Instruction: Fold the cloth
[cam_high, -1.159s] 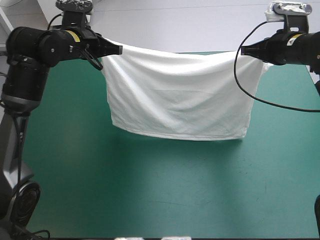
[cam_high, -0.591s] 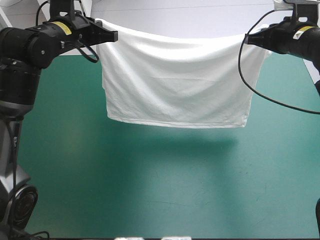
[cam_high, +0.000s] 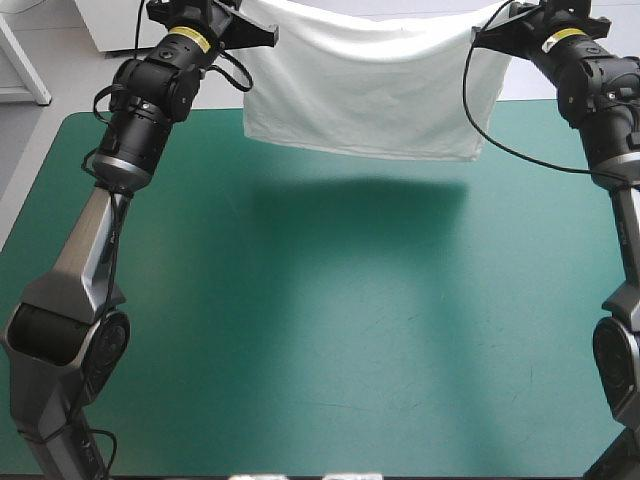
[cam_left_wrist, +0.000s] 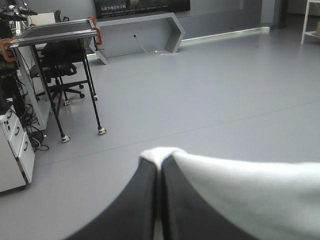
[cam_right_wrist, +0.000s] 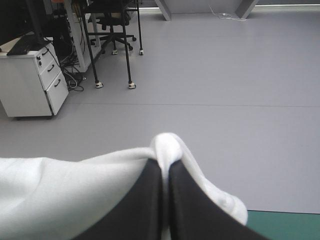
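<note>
1. From above, you see the T-shirt (cam_high: 365, 85) hung spread over the counter's (cam_high: 320, 330) far edge.
2. Your wrist views show left hand (cam_left_wrist: 160, 161) and right hand (cam_right_wrist: 165, 168) pinching its top corners.

- Reaches the left arm (cam_high: 105, 215) up from the near left toward the far side, forearm rising steeply, wrist turned inward.
- Points the left gripper (cam_high: 262, 37) toward the far side, raised high, with fingers (cam_left_wrist: 145, 200) pressed into one pointed arch, pinching a T-shirt (cam_high: 370, 90) corner.
- Holds the right arm (cam_high: 612, 140) up along the right side, bent at the elbow, wrist turned inward.
- Levels the right gripper (cam_high: 485, 40) opposite the left, with fingers (cam_right_wrist: 187, 210) all but closed on the other corner.
</note>
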